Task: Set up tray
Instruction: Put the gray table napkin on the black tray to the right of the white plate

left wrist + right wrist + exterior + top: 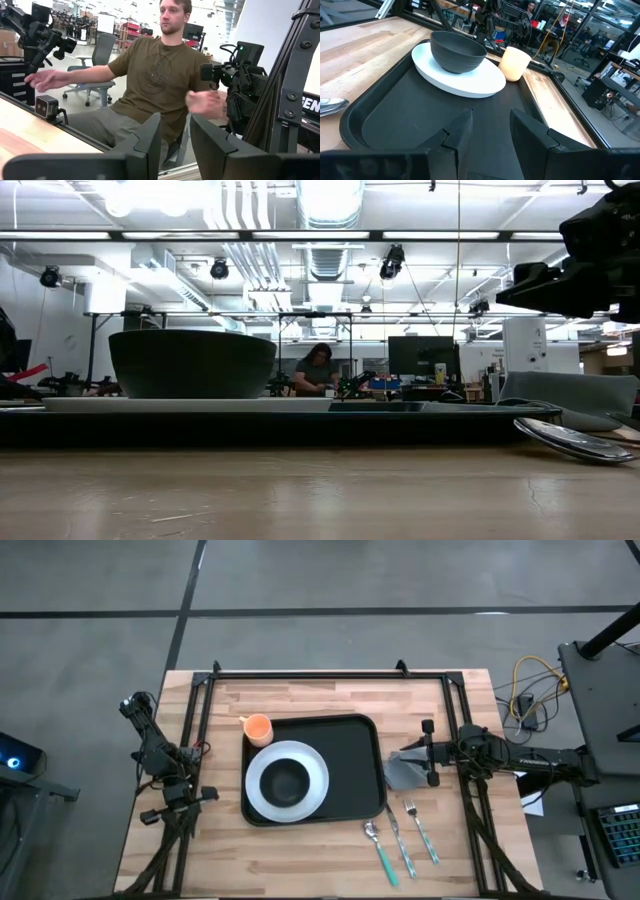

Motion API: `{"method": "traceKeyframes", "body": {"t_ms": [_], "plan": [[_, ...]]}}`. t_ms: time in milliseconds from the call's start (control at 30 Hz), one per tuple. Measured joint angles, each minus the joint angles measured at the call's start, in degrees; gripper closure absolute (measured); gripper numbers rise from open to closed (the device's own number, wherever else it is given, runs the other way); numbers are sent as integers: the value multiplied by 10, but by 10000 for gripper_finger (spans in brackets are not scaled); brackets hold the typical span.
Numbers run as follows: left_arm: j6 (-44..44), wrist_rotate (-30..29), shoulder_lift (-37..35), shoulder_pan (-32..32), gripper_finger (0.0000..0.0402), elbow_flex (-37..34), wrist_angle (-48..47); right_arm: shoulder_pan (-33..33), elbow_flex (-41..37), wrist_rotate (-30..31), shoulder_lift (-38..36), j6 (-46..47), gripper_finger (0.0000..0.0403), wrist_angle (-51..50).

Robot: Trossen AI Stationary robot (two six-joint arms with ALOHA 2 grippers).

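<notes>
— Where is the tray?

— The tray [355, 755] lies flat in the middle of the table [300, 860], long side across; a white plate [312, 785] sits on its left half, and a dark bowl [286, 780] stands on the plate; an orange cup [258, 728] stands on the tray inside its far left corner.

— And beside it?

— A grey napkin [402, 770] lies against the tray's right edge; near the front right corner a spoon [378, 845], a knife [400, 840] and a fork [422, 835] lie side by side on the wood, teal handles towards the front edge.

— Your grippers?

— My right gripper [490, 127] hangs well above the table at the tray's right edge, over the napkin, fingers parted with nothing between them; it faces across the tray towards the plate. My left gripper [175, 137] is folded back at the table's left edge, well apart from the tray, fingers released too; it looks off the table at a seated person [155, 80].

— Any writing?

— White letters show on the frame at the left wrist view's edge, cut off; I cannot read them whole.
</notes>
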Motion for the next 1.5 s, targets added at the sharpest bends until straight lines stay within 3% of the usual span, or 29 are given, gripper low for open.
{"method": "traceKeyframes", "body": {"t_ms": [500, 1000, 1500], "plan": [[0, 0, 0, 0, 317, 0, 0, 0, 0, 0, 0, -30, 284, 29], [0, 0, 0, 0, 317, 0, 0, 0, 0, -1, -1, 176, 284, 259], [0, 0, 0, 0, 317, 0, 0, 0, 0, -1, 0, 290, 284, 275]]}}
